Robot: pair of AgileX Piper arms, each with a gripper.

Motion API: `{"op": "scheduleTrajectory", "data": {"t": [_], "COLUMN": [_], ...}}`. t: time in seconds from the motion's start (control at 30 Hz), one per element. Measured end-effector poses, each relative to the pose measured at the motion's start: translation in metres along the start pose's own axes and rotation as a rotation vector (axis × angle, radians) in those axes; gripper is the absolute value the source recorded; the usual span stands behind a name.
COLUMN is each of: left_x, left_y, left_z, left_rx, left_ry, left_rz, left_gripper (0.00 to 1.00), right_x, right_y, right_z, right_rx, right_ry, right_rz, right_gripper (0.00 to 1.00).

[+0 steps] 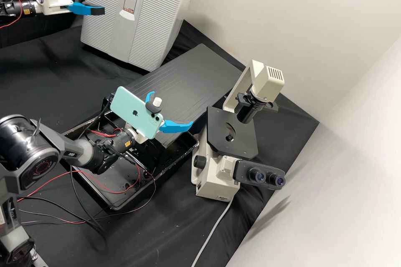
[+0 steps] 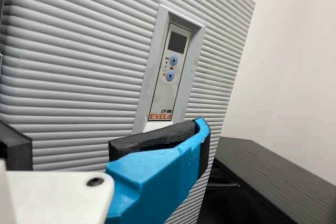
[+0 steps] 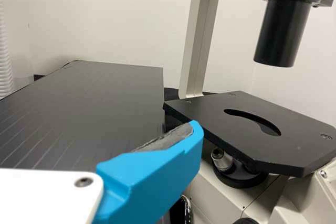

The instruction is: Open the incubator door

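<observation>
High view. The incubator (image 1: 182,6) stands at the back of the surface (image 1: 41,71), its door (image 1: 154,12) shut, its interior hidden. The left pincer (image 1: 93,2), fingers apart, lies at the door; contact cannot be told. The right pincer (image 1: 170,108), likewise spread and holding nothing, is near the microscope (image 1: 213,175). The tray (image 1: 167,170) under the right arm contains pale specks; other contents are too dark to identify.

Left wrist view. A blue finger (image 2: 157,174) lies before the ridged door, below the panel (image 2: 170,72). Probable faults: the finger may slide along the ridges, finding no edge to hook; a rise while pressing could trip a button; a pull off-line could drag the incubator.

Right wrist view. The blue finger (image 3: 152,182) is near the stage (image 3: 210,116); a careless sideways swing could knock it.
</observation>
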Motion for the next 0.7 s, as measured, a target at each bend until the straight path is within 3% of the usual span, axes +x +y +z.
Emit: {"op": "scheduleTrajectory", "data": {"t": [0.43,0.47,0.7], "left_x": [-0.0023,-0.0026,-0.0067], "left_y": [-0.0007,-0.0004,-0.0018], "left_z": [-0.0004,-0.001,0.0001], "left_rx": [0.007,0.008,0.002], "left_ry": [-0.008,-0.007,-0.036], "left_rz": [0.006,0.007,0.022], "left_gripper": [1.0,0.0,0.0], "right_x": [0.0,0.0,0.0], "right_y": [0.0,0.0,0.0], "right_z": [0.0,0.0,0.0], "right_rx": [0.0,0.0,0.0], "right_ry": [0.0,0.0,0.0], "right_rz": [0.0,0.0,0.0], "right_gripper": [1.0,1.0,1.0]}}
